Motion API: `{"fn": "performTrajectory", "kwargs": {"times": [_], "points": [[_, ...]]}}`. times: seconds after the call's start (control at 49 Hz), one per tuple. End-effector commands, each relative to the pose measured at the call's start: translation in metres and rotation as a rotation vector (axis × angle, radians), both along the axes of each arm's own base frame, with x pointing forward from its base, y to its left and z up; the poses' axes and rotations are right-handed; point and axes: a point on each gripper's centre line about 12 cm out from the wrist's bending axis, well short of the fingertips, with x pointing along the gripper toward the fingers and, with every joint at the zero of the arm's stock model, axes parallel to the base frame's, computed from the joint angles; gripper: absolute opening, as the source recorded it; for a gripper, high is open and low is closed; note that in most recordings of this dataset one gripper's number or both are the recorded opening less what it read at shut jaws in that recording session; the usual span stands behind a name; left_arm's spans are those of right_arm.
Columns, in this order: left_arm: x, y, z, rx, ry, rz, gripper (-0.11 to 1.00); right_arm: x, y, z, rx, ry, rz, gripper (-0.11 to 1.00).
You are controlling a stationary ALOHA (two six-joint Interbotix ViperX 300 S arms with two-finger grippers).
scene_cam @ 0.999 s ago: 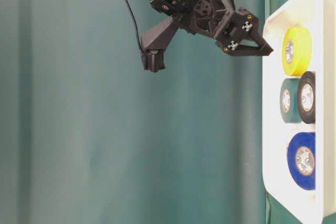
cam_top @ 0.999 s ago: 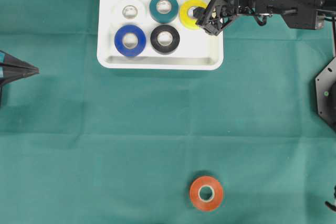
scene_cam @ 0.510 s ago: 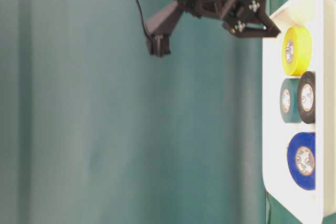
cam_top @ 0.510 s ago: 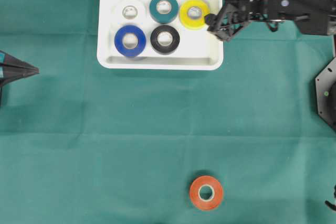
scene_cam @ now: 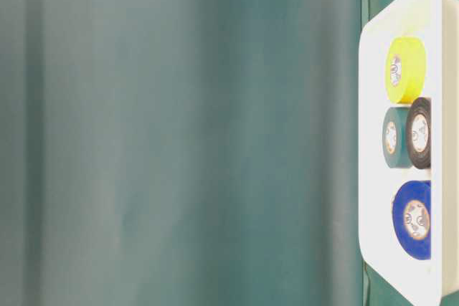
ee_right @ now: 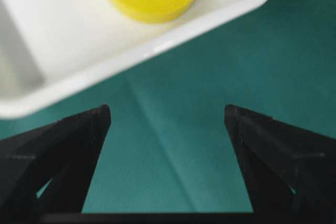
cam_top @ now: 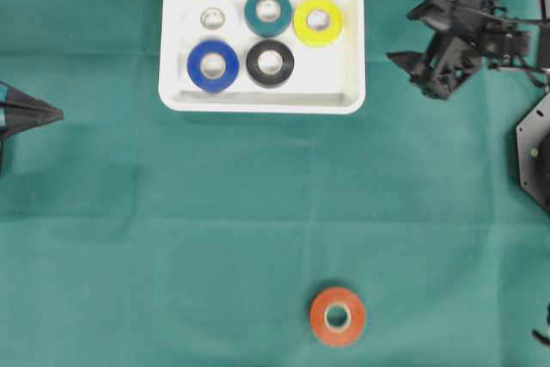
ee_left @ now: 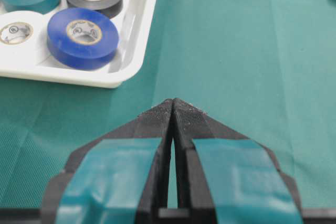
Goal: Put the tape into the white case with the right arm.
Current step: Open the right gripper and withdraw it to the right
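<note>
Overhead view. The white case (cam_top: pixel 262 38) lies at the top of the green desk (cam_top: pixel 215 212) and holds five rolls: white tape (cam_top: pixel 213 16), teal tape (cam_top: pixel 268 11) and yellow tape (cam_top: pixel 318 20) in the back row, blue tape (cam_top: pixel 213 65) and black tape (cam_top: pixel 270 63) in the front row. One place in the front row, below the yellow roll, is unfilled.

The right pincer (cam_top: pixel 411 69) has changed position within the last second. A second ago it hung over the yellow roll at the case's right end; half a second ago it was over the case's right rim; now it stands clear of the case, to its right, above bare cloth. Its fingers are spread wide and carry nothing, as the right wrist view confirms: the two black fingertips (ee_right: pixel 79 145) frame open cloth, with the case rim and the yellow roll ahead of them. In the table-level view the arm has left the frame almost entirely.

The yellow roll rests flat in the case, untouched by the retreat, so that delivery reads as finished. The orange tape (cam_top: pixel 338 316) remains outside, near the bottom edge of the desk, well apart from both case and right pincer. It is judged to be the next roll to fetch for the vacant place.

The left pincer (ee_left: pixel 172 109) rests at the left edge with its fingers pressed together, holding nothing.
</note>
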Motion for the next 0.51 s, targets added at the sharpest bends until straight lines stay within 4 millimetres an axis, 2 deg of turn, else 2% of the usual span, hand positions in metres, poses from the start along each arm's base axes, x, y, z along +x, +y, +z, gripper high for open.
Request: {"fn": "performTrajectory", "kwargs": {"times": [0.0,0.285,0.489], "points": [[0.001,0.001,0.004,0.004,-0.009,0.003,0.0,-0.011,0.007,0.003,-0.01,-0.045,0.015,0.69],[0.001,0.001,0.004,0.004,-0.01,0.003,0.0,-0.046,0.026,-0.004,-0.026,-0.098,0.029,0.68],[0.001,0.001,0.003,0.004,-0.01,0.003,0.0,-0.061,0.032,0.002,-0.055,-0.163,0.027,0.68]]}}
